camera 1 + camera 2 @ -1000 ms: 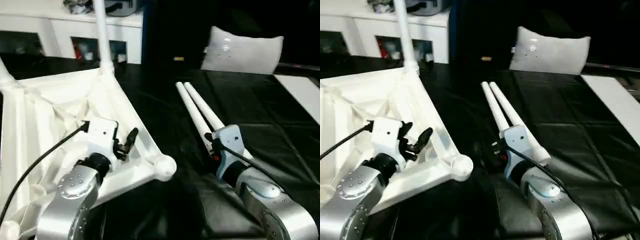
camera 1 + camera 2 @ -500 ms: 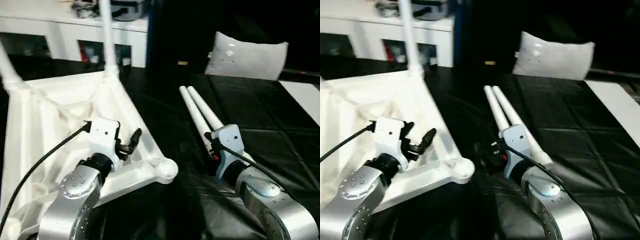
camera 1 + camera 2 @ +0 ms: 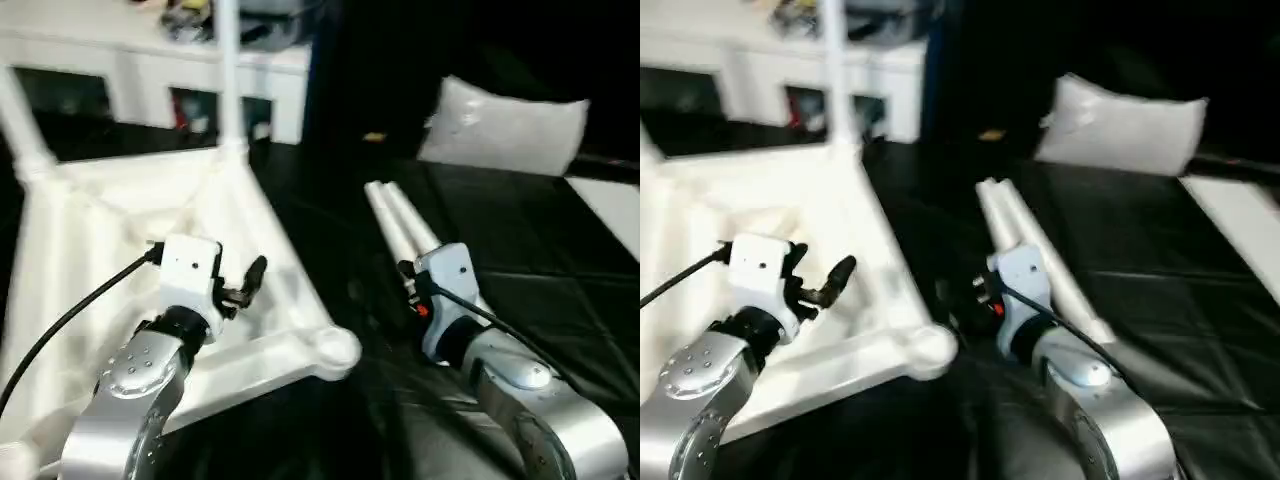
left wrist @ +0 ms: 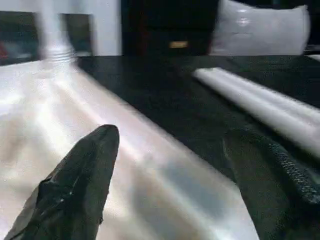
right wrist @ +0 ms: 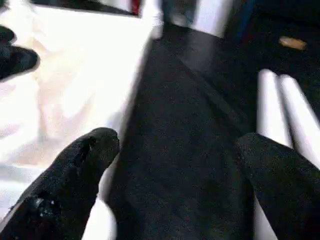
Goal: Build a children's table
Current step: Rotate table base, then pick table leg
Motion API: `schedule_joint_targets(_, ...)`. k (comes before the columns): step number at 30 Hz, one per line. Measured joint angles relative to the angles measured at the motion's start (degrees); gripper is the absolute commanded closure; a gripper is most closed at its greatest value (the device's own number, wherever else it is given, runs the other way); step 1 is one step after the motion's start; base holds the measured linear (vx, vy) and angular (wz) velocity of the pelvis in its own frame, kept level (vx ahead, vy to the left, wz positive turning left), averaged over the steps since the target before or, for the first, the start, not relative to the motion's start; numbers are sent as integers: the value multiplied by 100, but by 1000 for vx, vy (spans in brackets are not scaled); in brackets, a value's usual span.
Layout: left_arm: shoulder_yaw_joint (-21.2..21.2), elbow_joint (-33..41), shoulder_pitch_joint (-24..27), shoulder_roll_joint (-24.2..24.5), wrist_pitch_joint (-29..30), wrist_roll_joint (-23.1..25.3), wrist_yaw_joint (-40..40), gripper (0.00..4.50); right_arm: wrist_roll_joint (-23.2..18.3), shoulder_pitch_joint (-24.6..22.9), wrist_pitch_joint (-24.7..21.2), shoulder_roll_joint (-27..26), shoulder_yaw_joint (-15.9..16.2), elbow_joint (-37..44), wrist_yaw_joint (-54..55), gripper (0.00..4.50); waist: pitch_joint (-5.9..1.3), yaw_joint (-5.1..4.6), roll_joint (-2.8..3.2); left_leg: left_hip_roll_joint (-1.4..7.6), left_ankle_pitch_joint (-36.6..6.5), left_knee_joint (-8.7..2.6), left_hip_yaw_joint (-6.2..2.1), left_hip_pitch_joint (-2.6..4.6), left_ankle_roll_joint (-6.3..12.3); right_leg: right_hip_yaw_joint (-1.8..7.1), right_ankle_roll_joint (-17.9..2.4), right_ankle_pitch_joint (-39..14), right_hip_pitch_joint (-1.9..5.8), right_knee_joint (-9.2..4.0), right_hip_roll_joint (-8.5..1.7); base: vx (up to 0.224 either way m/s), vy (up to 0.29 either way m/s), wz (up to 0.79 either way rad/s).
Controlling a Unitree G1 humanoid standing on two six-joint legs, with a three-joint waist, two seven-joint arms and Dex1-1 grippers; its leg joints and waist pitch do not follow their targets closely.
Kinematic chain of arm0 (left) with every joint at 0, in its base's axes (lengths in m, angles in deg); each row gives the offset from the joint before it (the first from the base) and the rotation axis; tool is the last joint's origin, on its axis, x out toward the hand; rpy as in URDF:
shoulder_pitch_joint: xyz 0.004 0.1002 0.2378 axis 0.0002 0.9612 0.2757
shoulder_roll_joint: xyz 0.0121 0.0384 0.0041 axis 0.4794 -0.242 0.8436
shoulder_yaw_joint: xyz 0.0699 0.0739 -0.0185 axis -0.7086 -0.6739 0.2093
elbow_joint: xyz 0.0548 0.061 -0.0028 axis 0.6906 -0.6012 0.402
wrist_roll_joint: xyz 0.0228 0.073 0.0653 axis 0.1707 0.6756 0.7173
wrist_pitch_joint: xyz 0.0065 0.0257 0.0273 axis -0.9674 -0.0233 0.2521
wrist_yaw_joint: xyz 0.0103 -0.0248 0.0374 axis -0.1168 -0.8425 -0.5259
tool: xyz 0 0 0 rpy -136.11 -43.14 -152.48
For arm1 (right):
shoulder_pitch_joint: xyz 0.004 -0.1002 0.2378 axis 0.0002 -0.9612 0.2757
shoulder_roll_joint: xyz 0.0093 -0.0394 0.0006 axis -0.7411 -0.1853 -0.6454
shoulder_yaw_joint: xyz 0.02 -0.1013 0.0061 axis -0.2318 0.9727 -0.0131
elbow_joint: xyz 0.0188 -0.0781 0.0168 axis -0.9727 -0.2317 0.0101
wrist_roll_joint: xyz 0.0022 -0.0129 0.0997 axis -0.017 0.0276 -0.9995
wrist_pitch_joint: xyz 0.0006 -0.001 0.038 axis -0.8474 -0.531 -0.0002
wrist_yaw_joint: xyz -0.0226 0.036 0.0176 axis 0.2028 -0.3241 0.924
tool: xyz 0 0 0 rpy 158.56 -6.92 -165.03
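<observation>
The white table top (image 3: 100, 210) lies upside down on the black surface at the left, ribbed underside up. Two white legs stand upright in its far corner sockets, one (image 3: 228, 70) at the back and one (image 3: 22, 120) at the far left. Two loose legs (image 3: 400, 215) lie side by side in the middle. My left gripper (image 4: 175, 150) hovers open over the top's near right rim, a little short of the empty corner socket (image 3: 335, 348), holding nothing. My right gripper (image 5: 180, 145) is open and empty above the black surface, just left of the loose legs.
A white-grey cushion (image 3: 505, 125) leans at the back right. A flat white board (image 3: 610, 200) lies at the right edge. White cabinets (image 3: 130, 70) stand behind the table top. Black sheeting (image 3: 540, 270) covers the work surface.
The head camera has shifted, so the whole picture has moved. My left gripper sits slightly farther from the near corner socket than before. The right gripper stays open in the same place.
</observation>
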Motion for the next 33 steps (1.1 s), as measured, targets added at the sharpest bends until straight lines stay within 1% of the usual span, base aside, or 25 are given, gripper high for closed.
schedule_joint_targets(1, -73, 1, 10, -5, 0, -12, -25, 55, 2, 0, -19, 15, -31, -5, 4, 0, 27, 97, 45, 5, 15, 123, 23, -56, -69, 149, -32, 19, 57, -56, 106, 42, -25, -20)
schedule_joint_targets(2, -75, 2, 7, 4, 1, -14, -30, 55, -1, 6, -19, 9, -50, -4, 1, 0, 53, 198, 113, 20, 107, 75, 24, -131, -241, 296, -48, 29, 152, -112, 262, 47, 1, -28)
schedule_joint_targets(3, -69, 18, 0, 12, 1, -14, -30, 55, -2, 10, -14, 6, -48, -2, -6, 0, 45, 215, 241, 66, 175, -201, 8, -185, -348, 234, -40, 21, 209, -140, 338, 98, 34, -35)
schedule_joint_targets(4, -32, 43, 9, 67, -2, -14, -29, 55, -1, 13, -11, -71, -12, -28, -7, 0, 40, 198, 320, 109, 264, -188, -35, -167, -487, 173, -39, -5, 258, -153, 362, 82, 42, -19)
schedule_joint_targets(5, 2, 53, 11, 118, -2, -12, -26, 55, -17, 27, -9, -125, 57, -26, -24, 0, 52, 119, 287, 77, 264, -256, -39, -126, -509, 131, -111, -40, 224, -162, 312, 122, 28, 7)
schedule_joint_targets(6, 82, 52, 25, 150, -1, -3, -21, 55, -21, 65, -9, -131, 129, -24, -41, 0, 56, 43, 204, 45, 284, -324, -39, -98, -491, 104, -244, -86, 206, -116, 271, 71, -6, 14)
schedule_joint_targets(7, 139, 51, 42, 179, 1, 10, -18, 55, -21, 85, -9, -126, 147, -19, -45, 0, 44, -24, 134, 16, 296, -340, -41, -78, -451, 39, -355, -137, 174, -35, 210, 116, -13, 15)
schedule_joint_targets(8, 143, 53, 47, 219, 2, 7, -39, 55, -14, 98, -13, -112, 148, -18, -28, 0, 4, -144, 70, -19, 275, -335, -41, -75, -438, -11, -340, -123, 65, 54, 109, 93, -16, 3)
schedule_joint_targets(9, 111, 59, 44, 241, 2, -5, -81, 47, 0, 107, -32, -86, 147, -19, 4, 0, -26, -239, 9, -58, 267, -320, -24, -92, -426, 10, -220, -61, -30, 58, 21, 136, -31, 14)
schedule_joint_targets(10, 26, 62, 20, 250, 13, -25, -156, 47, 23, 109, -104, -15, 123, -17, 69, 0, -75, -287, -56, -74, 254, -257, -20, -178, -390, 92, 147, -14, -53, 63, 9, 90, -24, 13)
schedule_joint_targets(11, -51, 76, -1, 231, 18, -55, -214, 47, 73, 124, -154, 39, 87, -30, 116, 0, -79, -263, -52, -69, 257, -224, -48, -273, -348, 142, 168, 2, -99, 77, 49, 108, -35, 3)
schedule_joint_targets(12, -163, 79, -1, 231, 31, -103, -287, 47, 126, 145, -240, 55, 42, -48, 173, 0, -83, -262, -31, -71, 302, -237, -51, -333, -357, 145, 170, 22, -156, 74, 56, 77, -37, -6)
schedule_joint_targets(13, -283, 81, -2, 327, 67, -159, -418, 47, 177, 232, -390, 70, 26, -114, 236, 0, -84, -261, -21, -66, 354, -287, -51, -366, -451, 155, 169, 39, -202, 68, 70, 77, -37, -6)
schedule_joint_targets(15, -374, 96, -13, 597, 167, -248, -665, 47, 230, 441, -714, 50, 2, -200, 356, 0, -78, -226, -7, -29, 371, -330, -52, -371, -550, 156, 155, 71, -204, 30, 122, 0, 0, 0)
schedule_joint_targets(16, -375, 124, -14, 748, 274, -336, -828, 47, 251, 602, -899, 35, -14, -216, 440, 0, -69, -168, 2, 3, 385, -346, -59, -375, -588, 142, 139, 103, -203, -8, 144, 0, 0, 0)
schedule_joint_targets(17, -367, 128, -15, 821, 368, -398, -931, 47, 277, 695, -1030, 32, -22, -218, 469, 0, -50, -103, 34, 35, 400, -364, -68, -358, -614, 134, 116, 146, -180, -65, 166, 0, 0, 0)
schedule_joint_targets(19, -374, 146, -23, 921, 488, -445, -1074, 47, 348, 871, -1281, 40, 34, -287, 513, 0, -15, -37, 80, 48, 414, -369, -56, -314, -636, 135, 79, 167, -159, -93, 172, 0, 0, 0)
schedule_joint_targets(20, -430, 158, -91, 1091, 618, -476, -1224, 33, 432, 1146, -1552, 61, 119, -519, 607, 0, 11, -35, 105, 49, 422, -369, -36, -298, -671, 143, 51, 173, -153, -88, 166, -69, 13, -1)
schedule_joint_targets(21, -461, 173, -156, 1203, 708, -532, -1323, 33, 472, 1313, -1714, 93, 151, -678, 644, 0, 30, -36, 123, 49, 445, -370, -24, -296, -680, 147, 43, 189, -155, -83, 161, -69, 13, -1)
schedule_joint_targets(23, -497, 214, -257, 1296, 823, -606, -1476, 10, 502, 1521, -1921, 148, 202, -932, 634, 0, 68, -38, 140, 58, 485, -379, 20, -285, -675, 146, 29, 209, -157, -54, 137, -110, 0, 2)
schedule_joint_targets(24, -495, 242, -268, 1359, 887, -698, -1569, 4, 485, 1664, -2022, 136, 245, -1123, 600, 0, 85, -46, 150, 77, 492, -379, 43, -281, -664, 146, 24, 226, -157, -51, 137, -148, -9, 3)
schedule_joint_targets(25, -504, 262, -303, 1419, 948, -811, -1671, 4, 470, 1833, -2120, 122, 249, -1318, 575, 0, 102, -58, 159, 88, 518, -385, 61, -288, -650, 144, 24, 252, -172, -51, 137, -90, -9, 1)
schedule_joint_targets(28, -500, 357, -379, 1643, 1060, -945, -1889, 4, 440, 2154, -2299, 67, 247, -1723, 560, 0, 115, -68, 162, 130, 565, -402, 116, -290, -670, 141, 11, 294, -185, -47, 139, -47, -8, 0)
schedule_joint_targets(29, -497, 386, -429, 1748, 1105, -998, -1976, 4, 440, 2290, -2348, 39, 247, -1885, 558, 0, 117, -69, 163, 136, 573, -403, 120, -291, -681, 139, 7, 304, -193, -47, 141, 0, 0, 0)
schedule_joint_targets(33, -469, 503, -475, 1884, 1265, -1143, -2163, 4, 464, 2690, -2416, -55, 240, -2481, 577, 0, 118, -63, 162, 144, 590, -404, 133, -305, -707, 139, 4, 322, -213, -46, 140, -14, -4, 0)
